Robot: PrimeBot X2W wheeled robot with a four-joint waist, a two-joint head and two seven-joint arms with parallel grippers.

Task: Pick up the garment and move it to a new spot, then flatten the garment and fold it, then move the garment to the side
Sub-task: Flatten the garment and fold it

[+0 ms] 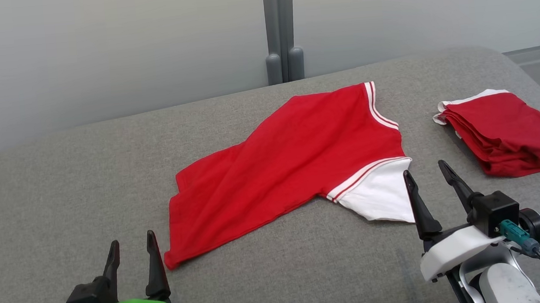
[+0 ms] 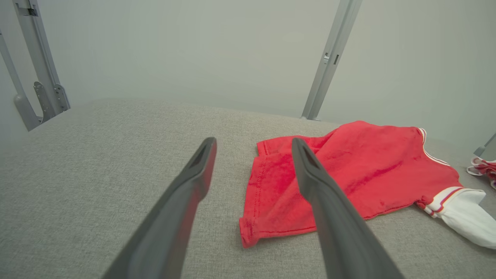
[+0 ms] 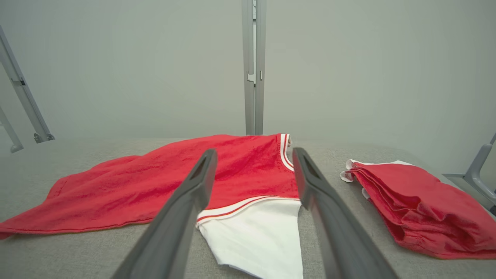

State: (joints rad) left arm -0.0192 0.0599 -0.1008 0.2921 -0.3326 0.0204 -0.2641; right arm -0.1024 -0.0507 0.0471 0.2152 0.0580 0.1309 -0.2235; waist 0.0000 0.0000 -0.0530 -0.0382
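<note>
A red garment with white-striped trim and a white sleeve lies partly folded and spread across the middle of the grey padded table. The left wrist view looks at its hem corner, and the right wrist view at its white sleeve end. My left gripper hovers open near the table's front, just left of the garment's lower corner. At the front right, my right gripper stands open close to the white sleeve. Neither holds anything.
A stack of folded red garments sits at the table's right side, also in the right wrist view. A grey post rises behind the table against a pale wall. Bare grey surface lies to the left and front.
</note>
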